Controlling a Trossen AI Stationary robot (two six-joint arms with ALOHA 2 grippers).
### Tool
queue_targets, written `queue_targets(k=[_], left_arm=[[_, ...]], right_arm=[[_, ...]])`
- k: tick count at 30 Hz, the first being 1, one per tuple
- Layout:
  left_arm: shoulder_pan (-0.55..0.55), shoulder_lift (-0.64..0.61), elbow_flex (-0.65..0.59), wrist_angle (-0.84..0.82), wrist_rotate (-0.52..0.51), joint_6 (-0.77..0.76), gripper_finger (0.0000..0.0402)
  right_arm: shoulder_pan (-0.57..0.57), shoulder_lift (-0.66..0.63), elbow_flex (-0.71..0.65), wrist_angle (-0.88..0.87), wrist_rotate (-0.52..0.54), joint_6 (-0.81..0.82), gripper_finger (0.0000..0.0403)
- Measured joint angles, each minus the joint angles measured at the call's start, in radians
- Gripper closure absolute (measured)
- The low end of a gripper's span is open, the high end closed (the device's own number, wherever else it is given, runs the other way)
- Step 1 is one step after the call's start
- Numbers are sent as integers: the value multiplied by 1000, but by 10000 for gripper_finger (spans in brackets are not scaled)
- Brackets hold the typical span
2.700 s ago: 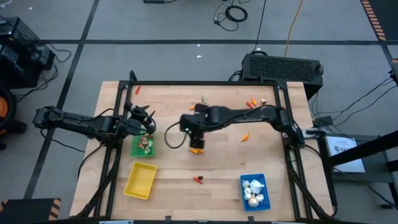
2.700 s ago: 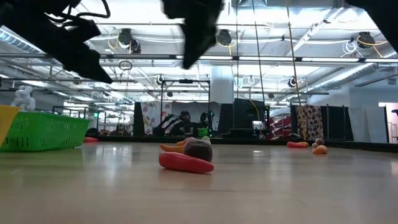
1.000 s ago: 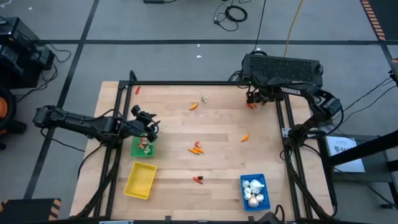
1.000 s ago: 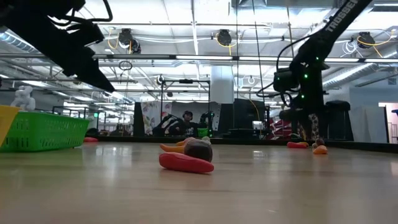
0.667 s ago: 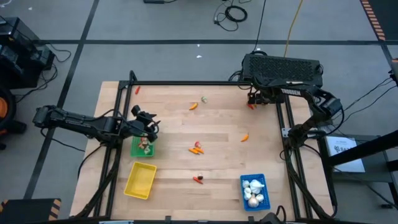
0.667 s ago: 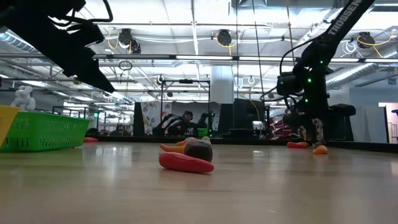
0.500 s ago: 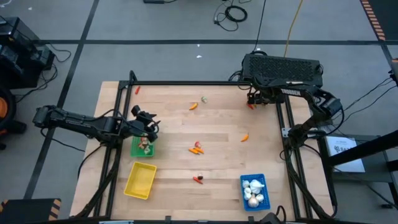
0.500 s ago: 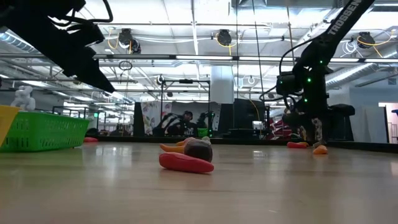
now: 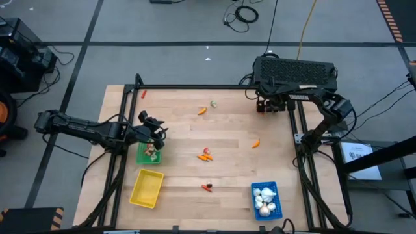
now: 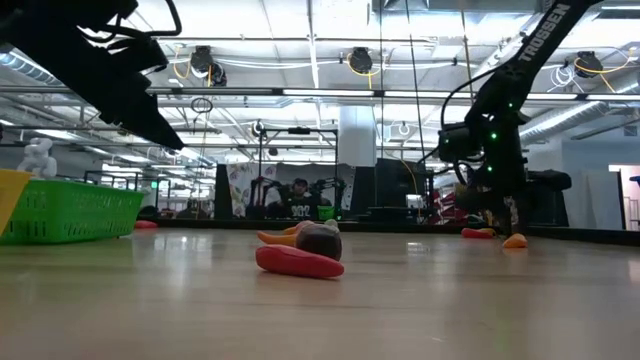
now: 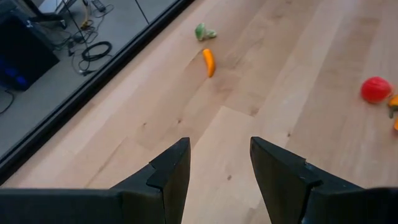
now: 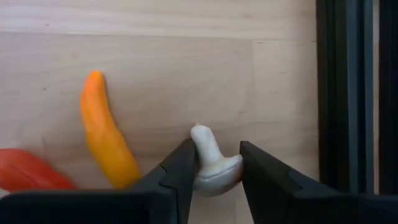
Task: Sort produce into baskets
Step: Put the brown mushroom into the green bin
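Right gripper [image 12: 214,167] at the table's far right corner, fingers closed on a white mushroom-shaped piece [image 12: 211,162], beside an orange carrot-like piece [image 12: 107,130] and a red piece [image 12: 28,171]. Left gripper [image 11: 217,163] parted and empty, poised over the table just beyond the green basket [image 9: 144,156]. Yellow basket [image 9: 147,188] near the front left; blue basket [image 9: 266,199], holding white bulbs, front right. Loose produce scattered mid-table.

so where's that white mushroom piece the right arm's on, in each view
High view: hidden under the right tool at the table's far right corner.
Low view: not distinguishable.
Left wrist view: not in it.
Right wrist view: white mushroom piece between the tool's fingers.
Shared landmark: the orange piece beside it, also low view.
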Motion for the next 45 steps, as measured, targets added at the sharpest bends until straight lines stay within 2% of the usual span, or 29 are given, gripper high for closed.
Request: queue_targets(k=[9, 15, 21, 26, 31, 36, 41, 43, 45], left_arm=[[0, 0, 0, 6, -1, 1, 226], [0, 0, 0, 5, -2, 0, 226], [0, 0, 0, 5, -2, 1, 226], [0, 0, 0, 5, -3, 2, 226], [0, 0, 0, 4, -5, 2, 226], [0, 0, 0, 3, -35, 9, 226], [0, 0, 0, -3, -118, 5, 226], [1, 0, 0, -11, -170, 4, 226], [1, -1, 0, -29, -221, -6, 226]], right_arm=[[37, -34, 3, -30, -61, -22, 313], [68, -132, 57, -80, -61, -31, 313], [161, -235, 127, -51, -63, -37, 313], [323, -264, 139, 184, -144, -58, 313], [534, -194, 139, 533, -155, -121, 313], [713, -56, 139, 894, -155, -205, 313], [837, 140, 148, 1283, -155, -265, 313], [874, 227, 195, 1383, -154, -290, 313], [906, 317, 274, 1401, -154, -329, 313]])
